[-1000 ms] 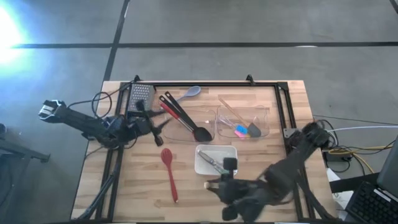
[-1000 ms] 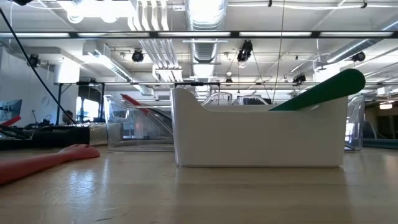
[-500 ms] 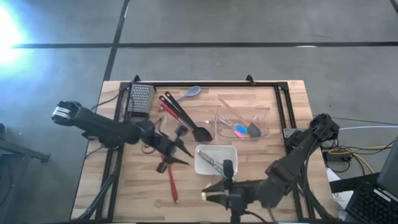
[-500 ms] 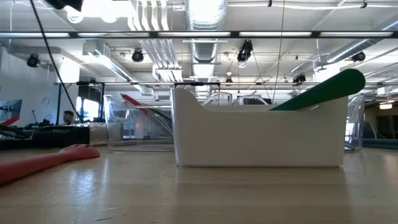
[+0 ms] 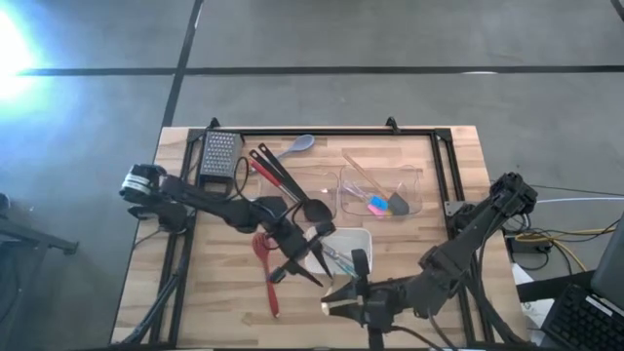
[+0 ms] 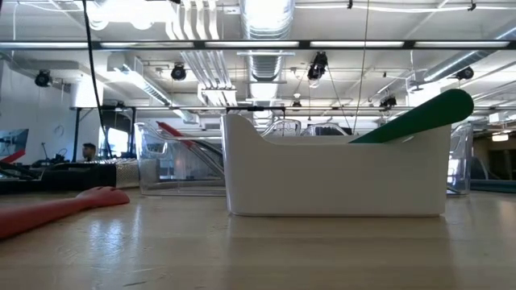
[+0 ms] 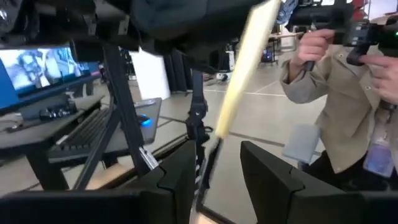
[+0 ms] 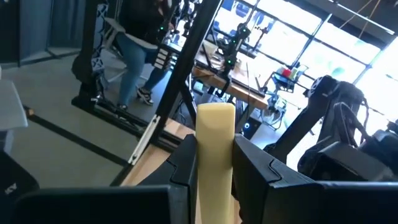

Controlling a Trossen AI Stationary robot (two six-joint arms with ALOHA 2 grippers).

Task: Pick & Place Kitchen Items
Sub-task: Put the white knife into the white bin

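Near the table's front edge my right gripper [image 5: 334, 304] [image 8: 214, 146] is shut on a cream-coloured utensil handle [image 8: 216, 134]. My left gripper [image 5: 304, 273] [image 7: 216, 168] has reached across to just beside it, at the white tray's [image 5: 343, 237] near left corner. Its fingers are open. The same cream handle [image 7: 239, 81] runs slanting past the gap between them; whether it touches them I cannot tell. A red spoon [image 5: 265, 268] [image 6: 56, 208] lies flat on the table, partly under my left arm. My right gripper pinches the cream handle between its two fingers, a little below the handle's free end [image 8: 216, 112]. The handle lies across the fingers, and its end stands out past them. It is clear of the table. The rest of the utensil is hidden by the gripper.
The white tray [image 6: 334, 173] holds tongs [image 5: 336, 255] and a green blade [image 6: 415, 117]. A clear bin [image 5: 292, 195] holds black ladles and a red spatula. A second bin [image 5: 382, 192] holds small spatulas. A grater [image 5: 220, 154] and a grey spoon [image 5: 297, 146] lie at the far edge. A person [image 7: 336, 106] stands beyond the table.
My left gripper has swung from beside the left bin toward the table's near edge and right, over the red spoon, up to my right gripper, turning as it went. My right gripper has risen a little and has turned at the wrist with the cream handle.
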